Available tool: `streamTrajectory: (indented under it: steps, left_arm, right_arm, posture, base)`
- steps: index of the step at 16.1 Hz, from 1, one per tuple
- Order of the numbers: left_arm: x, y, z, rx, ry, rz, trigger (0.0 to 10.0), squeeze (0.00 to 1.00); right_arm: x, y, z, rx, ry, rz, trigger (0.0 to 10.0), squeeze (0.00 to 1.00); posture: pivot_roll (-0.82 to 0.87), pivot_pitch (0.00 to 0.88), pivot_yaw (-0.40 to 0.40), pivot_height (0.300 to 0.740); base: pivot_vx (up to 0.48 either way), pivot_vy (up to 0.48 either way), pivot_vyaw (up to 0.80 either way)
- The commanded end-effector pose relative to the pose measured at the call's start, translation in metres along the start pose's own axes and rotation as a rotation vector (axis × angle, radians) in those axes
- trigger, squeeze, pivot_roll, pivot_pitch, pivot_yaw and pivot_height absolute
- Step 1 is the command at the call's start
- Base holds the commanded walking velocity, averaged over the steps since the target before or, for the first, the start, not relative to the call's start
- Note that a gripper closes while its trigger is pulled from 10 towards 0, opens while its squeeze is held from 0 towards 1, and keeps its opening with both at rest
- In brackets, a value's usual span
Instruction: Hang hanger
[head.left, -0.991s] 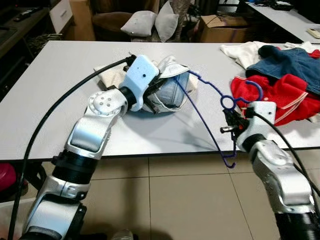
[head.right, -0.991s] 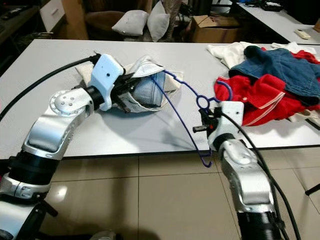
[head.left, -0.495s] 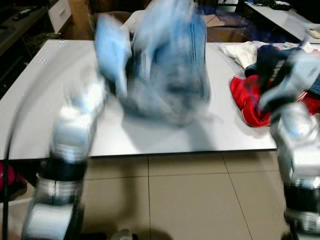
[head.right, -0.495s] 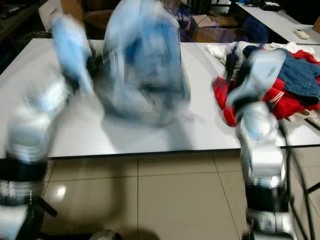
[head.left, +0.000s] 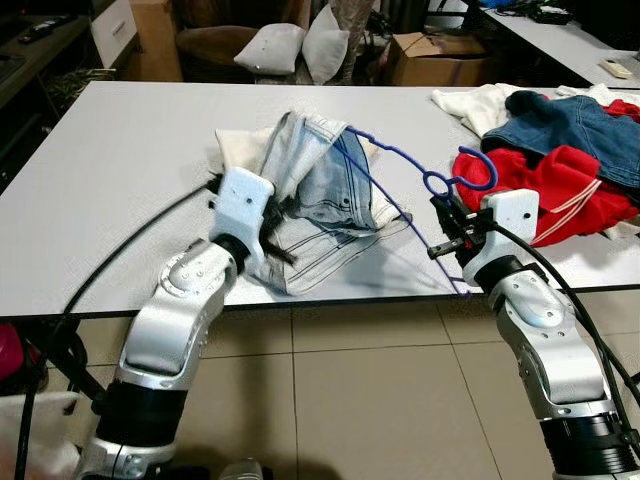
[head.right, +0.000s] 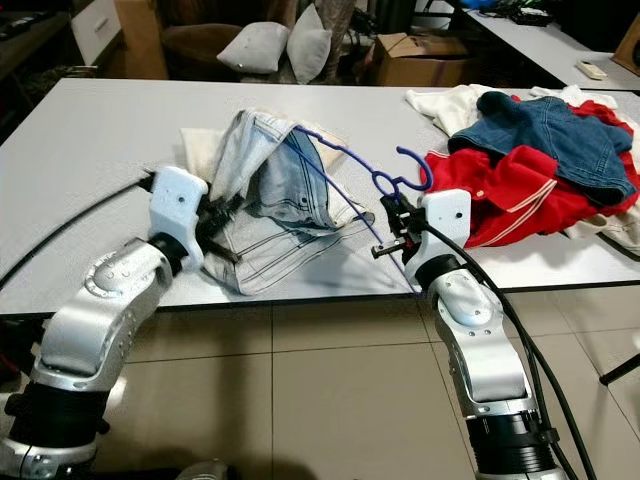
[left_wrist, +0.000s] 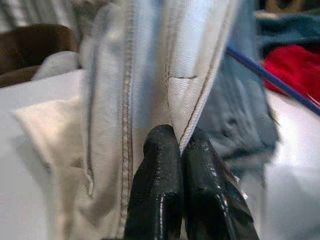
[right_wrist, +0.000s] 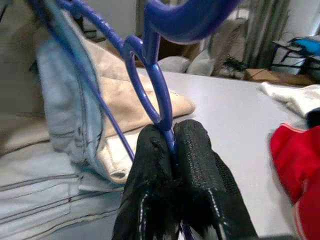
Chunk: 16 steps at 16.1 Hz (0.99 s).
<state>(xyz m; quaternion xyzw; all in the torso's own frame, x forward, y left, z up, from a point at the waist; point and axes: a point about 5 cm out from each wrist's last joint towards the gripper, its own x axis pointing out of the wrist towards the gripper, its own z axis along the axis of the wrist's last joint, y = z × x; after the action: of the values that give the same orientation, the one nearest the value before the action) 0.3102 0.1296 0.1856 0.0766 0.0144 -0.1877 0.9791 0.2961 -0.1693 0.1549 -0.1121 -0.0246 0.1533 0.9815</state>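
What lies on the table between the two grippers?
Light denim jeans threaded on the blue hanger, spanning left gripper to right gripper; head views show it.

Jeans (head.left: 325, 195) draped over hanger (head.left: 400, 165) at counter (head.left: 120, 160) centre, atop cloth (head.left: 240, 148); clothes pile (head.left: 560, 140) on right; cushions (head.left: 295, 45) behind counter.

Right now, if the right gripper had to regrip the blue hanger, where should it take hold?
Probably the neck below the hook, where the right gripper is already shut on the blue hanger, coming from the table's near edge. The neck is bare there, while the far shoulder is buried in the jeans.
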Motion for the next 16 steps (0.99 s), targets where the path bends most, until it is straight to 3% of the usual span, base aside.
streamTrajectory:
  steps: [1, 2, 3, 4, 7, 9, 10, 12, 14, 16]
  left_arm:
    - [0.002, 0.014, 0.014, -0.021, -0.065, 0.099, 2.4, 0.0]
    - [0.002, 0.016, 0.018, -0.032, -0.086, 0.117, 2.4, 0.0]
    - [0.004, 0.019, 0.025, -0.068, -0.115, 0.15, 1.6, 0.0]
    - [0.007, 0.023, 0.03, -0.117, -0.139, 0.183, 0.0, 0.0]
    - [0.009, 0.019, 0.035, -0.154, -0.167, 0.162, 0.0, 0.0]
    - [0.01, 0.007, 0.039, -0.144, -0.184, 0.076, 0.0, 0.0]
    - [0.01, 0.003, 0.039, -0.117, -0.187, 0.05, 0.0, 0.0]
    - [0.006, 0.006, 0.044, -0.138, -0.242, 0.063, 0.0, 0.0]
    - [-0.002, 0.007, 0.046, -0.101, -0.293, 0.019, 0.0, 0.0]
    - [-0.009, 0.008, 0.038, -0.067, -0.265, -0.002, 0.0, 0.0]
  right_arm:
    - [-0.006, -0.001, 0.0, -0.011, 0.027, 0.059, 10.0, 0.0]
    - [-0.008, 0.003, -0.002, -0.024, 0.047, 0.097, 10.0, 0.0]
    - [-0.014, 0.01, -0.007, -0.055, 0.088, 0.179, 10.0, 0.0]
    - [-0.022, 0.019, -0.013, -0.077, 0.141, 0.273, 10.0, 0.0]
    - [-0.034, 0.027, -0.017, -0.074, 0.203, 0.371, 10.0, 0.0]
    - [-0.039, 0.027, -0.017, -0.063, 0.241, 0.409, 10.0, 0.0]
    - [-0.041, 0.025, -0.022, -0.046, 0.309, 0.406, 10.0, 0.0]
    - [-0.043, 0.017, -0.035, 0.016, 0.411, 0.327, 10.0, 0.0]
    - [-0.041, 0.006, -0.041, 0.168, 0.455, 0.211, 10.0, 0.0]
    - [-0.037, -0.01, -0.045, 0.205, 0.451, 0.079, 10.0, 0.0]
  posture:
    - [0.0, 0.0, -0.038, 0.74]
    - [0.0, 0.0, -0.038, 0.74]
    - [0.0, 0.0, -0.038, 0.74]
    - [-0.01, 0.0, -0.036, 0.74]
    - [-0.01, 0.0, -0.033, 0.74]
    - [-0.02, 0.0, -0.033, 0.74]
    - [-0.02, 0.0, -0.032, 0.74]
    - [-0.02, 0.0, -0.034, 0.74]
    - [-0.02, 0.0, -0.036, 0.74]
    - [-0.02, 0.0, -0.038, 0.74]
  base:
    - [0.0, 0.0, 0.0]
    - [0.0, 0.0, 0.0]
    - [0.0, 0.0, 0.0]
    - [0.0, 0.0, 0.0]
    - [0.0, 0.0, 0.0]
    - [0.0, 0.0, 0.0]
    - [0.0, 0.0, 0.0]
    - [0.0, 0.0, 0.0]
    - [0.0, 0.0, 0.0]
    - [0.0, 0.0, 0.0]
